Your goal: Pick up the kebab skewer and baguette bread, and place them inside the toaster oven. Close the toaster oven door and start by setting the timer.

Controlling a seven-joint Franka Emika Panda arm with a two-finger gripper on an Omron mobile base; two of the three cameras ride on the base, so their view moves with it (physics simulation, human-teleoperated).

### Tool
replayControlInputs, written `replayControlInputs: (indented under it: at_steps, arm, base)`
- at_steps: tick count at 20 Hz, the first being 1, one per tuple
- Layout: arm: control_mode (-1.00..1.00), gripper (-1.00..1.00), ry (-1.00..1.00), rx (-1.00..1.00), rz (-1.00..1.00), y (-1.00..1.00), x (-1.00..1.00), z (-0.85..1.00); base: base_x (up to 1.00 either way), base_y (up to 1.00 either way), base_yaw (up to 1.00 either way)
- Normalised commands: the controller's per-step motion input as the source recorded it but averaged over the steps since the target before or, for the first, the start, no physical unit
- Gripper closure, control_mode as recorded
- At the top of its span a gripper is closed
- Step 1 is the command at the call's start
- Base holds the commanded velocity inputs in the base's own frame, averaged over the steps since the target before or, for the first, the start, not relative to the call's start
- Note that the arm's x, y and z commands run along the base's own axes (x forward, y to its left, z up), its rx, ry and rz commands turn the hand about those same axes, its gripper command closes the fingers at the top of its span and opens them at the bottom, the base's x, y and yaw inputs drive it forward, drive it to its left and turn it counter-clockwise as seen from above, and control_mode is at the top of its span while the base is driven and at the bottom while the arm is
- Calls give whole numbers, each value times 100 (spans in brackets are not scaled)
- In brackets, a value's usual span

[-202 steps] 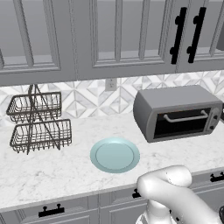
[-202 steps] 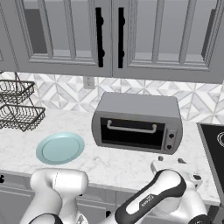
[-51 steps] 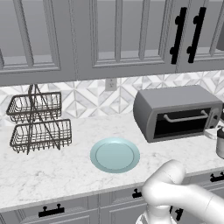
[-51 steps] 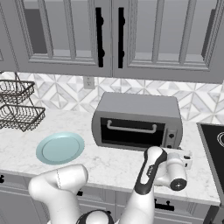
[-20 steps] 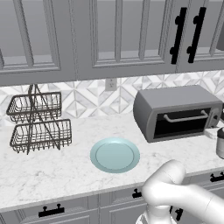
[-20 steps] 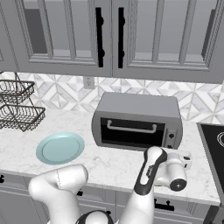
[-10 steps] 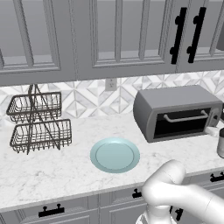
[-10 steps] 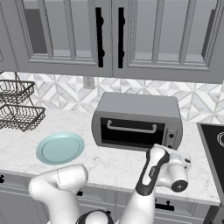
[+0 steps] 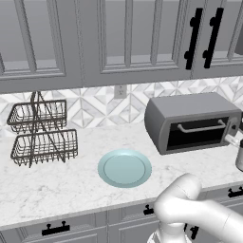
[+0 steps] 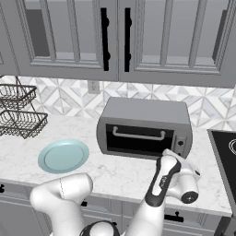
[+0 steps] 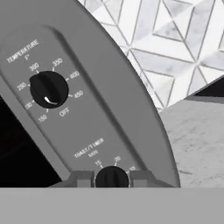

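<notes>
The toaster oven (image 9: 190,114) (image 10: 143,115) stands at the back of the counter. Its door (image 9: 197,134) (image 10: 138,138) is closed, dark glass with a silvery bar handle. My gripper (image 10: 180,153) (image 9: 236,140) is pressed against the control strip at the oven's right end. In the hand view my gripper (image 11: 111,179) is shut on the timer knob (image 11: 111,176), one finger on each side. The temperature knob (image 11: 49,89) sits above it. The kebab skewer and baguette bread are hidden.
A pale blue plate (image 9: 124,168) (image 10: 63,156) lies bare on the marble counter, left of the oven. A two-tier wire basket rack (image 9: 40,133) (image 10: 18,115) stands at the far left. A dark cooktop (image 10: 226,152) lies right of the oven. Wall cabinets hang overhead.
Over ten seconds the arm has come up from the counter's front to the oven's control strip. In the last second the hand has barely moved; the door stays closed.
</notes>
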Motion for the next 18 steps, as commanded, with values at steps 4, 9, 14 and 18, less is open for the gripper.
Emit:
replayControlInputs:
  at_steps: [4, 9, 14, 18]
  arm:
    - [-100, 100, 0, 24, -4, -2, 0, 0]
    - [-100, 100, 0, 25, -3, -7, 0, 0]
    - [-100, 100, 0, 24, -3, -6, -5, -1]
    - [-100, 100, 0, 24, -4, -1, 0, -1]
  base:
    - [0, 0, 0]
    - [0, 0, 0]
    - [0, 0, 0]
    - [0, 0, 0]
